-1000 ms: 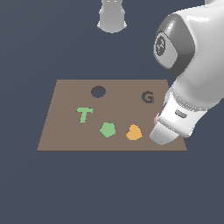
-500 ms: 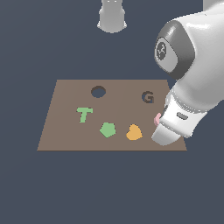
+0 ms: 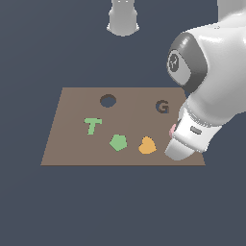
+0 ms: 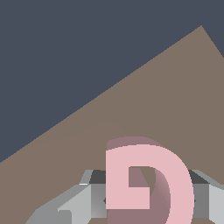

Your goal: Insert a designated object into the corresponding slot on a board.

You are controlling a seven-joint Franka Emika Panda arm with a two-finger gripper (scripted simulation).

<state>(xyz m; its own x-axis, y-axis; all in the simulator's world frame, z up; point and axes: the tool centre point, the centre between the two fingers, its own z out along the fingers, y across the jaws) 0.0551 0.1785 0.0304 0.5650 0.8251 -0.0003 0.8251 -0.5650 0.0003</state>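
The pale pink G-shaped designated object (image 4: 148,179) fills the lower part of the wrist view. It sits between the two grey fingers (image 4: 76,203) of my gripper (image 4: 148,201), whose pads press against its sides. In the exterior view only a sliver of the pink object (image 3: 172,129) shows beside my white wrist housing (image 3: 188,139), low over the brown board (image 3: 72,151) near its right edge. The fingers themselves are hidden there. The dark G-shaped slot (image 3: 163,106) lies a short way beyond the object, toward the board's far right corner.
On the board lie a green T (image 3: 92,126), a green pentagon (image 3: 118,142) and an orange heart (image 3: 147,145), the heart just left of my hand. A round dark hole (image 3: 108,101) is at the far middle. The arm's base (image 3: 123,19) stands beyond the board.
The hand has sunk slightly toward the board over the pink object since one second ago. It has kept moving slightly in the last half second. The other shapes have not moved.
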